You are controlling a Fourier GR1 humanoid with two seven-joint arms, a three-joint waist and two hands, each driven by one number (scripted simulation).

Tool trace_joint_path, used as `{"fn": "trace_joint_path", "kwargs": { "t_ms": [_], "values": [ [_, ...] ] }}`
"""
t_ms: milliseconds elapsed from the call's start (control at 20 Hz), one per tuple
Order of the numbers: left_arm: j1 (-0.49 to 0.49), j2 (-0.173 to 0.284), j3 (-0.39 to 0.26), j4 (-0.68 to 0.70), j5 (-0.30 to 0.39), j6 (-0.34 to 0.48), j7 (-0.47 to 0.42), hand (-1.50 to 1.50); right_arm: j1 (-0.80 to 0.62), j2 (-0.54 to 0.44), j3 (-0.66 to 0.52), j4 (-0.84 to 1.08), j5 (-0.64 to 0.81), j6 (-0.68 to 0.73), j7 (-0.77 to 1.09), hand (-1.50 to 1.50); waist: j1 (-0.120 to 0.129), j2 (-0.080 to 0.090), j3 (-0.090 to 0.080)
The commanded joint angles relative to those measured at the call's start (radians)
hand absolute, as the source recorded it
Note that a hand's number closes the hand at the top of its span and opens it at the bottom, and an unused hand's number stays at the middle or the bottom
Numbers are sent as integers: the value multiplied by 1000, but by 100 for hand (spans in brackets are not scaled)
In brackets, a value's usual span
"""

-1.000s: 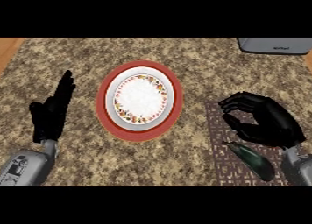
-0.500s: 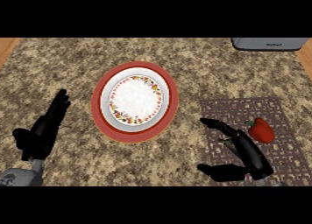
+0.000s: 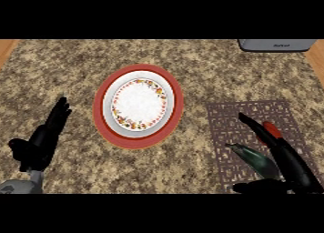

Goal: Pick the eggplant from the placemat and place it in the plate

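Tabletop (image 3: 70, 63), speckled brown granite, seen steeply from above; wooden strips at its far left and far right corners.

Plate (image 3: 139, 105): white, with a floral band round its rim; set on a wider red charger (image 3: 176, 113); left of centre; nothing lying in it.

Placemat (image 3: 225, 119): dark brown openwork weave; lies right of the plate and apart from it; reaches down to the lower edge of the view.

Eggplant (image 3: 253, 159): dark greenish body, lying slantwise on the placemat's lower half, pointed end toward the upper left; its lower end is hidden behind the right hand; not in the plate.

Red item (image 3: 273, 129): small, on the placemat, just above the eggplant; partly covered by the right hand's fingers; kind not distinguishable.

Right hand (image 3: 294, 168): black; fingers straight and stretched toward the upper left over the placemat, thumb spread out low to the left; lies just beside the eggplant on its right, not closed round it; whether it touches the eggplant cannot be told.

Left hand (image 3: 42, 144): black; fingers straight and together, pointing up; at the view's lower left, well apart from the plate; holds nothing.

Grey appliance (image 3: 275, 44): top right corner, cut by the view's edge.
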State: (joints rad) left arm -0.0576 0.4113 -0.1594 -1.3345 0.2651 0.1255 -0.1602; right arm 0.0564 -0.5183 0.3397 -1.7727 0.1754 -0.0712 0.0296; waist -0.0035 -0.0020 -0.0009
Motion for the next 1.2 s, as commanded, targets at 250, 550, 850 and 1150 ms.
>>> {"fn": "trace_joint_path", "kwargs": {
  "t_ms": [250, 550, 850, 1150],
  "values": [
    [-3, 0, 3, 5, -16, -29, -4, 0, -49, -212, 60, -127, 143, 230, 336, -150, 7, 2, -2],
    [-38, -8, 45, 99, -26, -72, -65, 0, -132, -225, 22, -105, 50, 431, 472, -150, 5, 5, 0],
    [8, -43, 34, 3, -62, -43, 1, 0, -176, -151, 55, -71, 142, 512, 594, -150, 9, 2, 0],
    [15, -28, 90, -26, -56, -82, 21, 0, -136, -143, 55, -9, 253, 563, 541, -150, 6, 1, 1]
  ]
}}
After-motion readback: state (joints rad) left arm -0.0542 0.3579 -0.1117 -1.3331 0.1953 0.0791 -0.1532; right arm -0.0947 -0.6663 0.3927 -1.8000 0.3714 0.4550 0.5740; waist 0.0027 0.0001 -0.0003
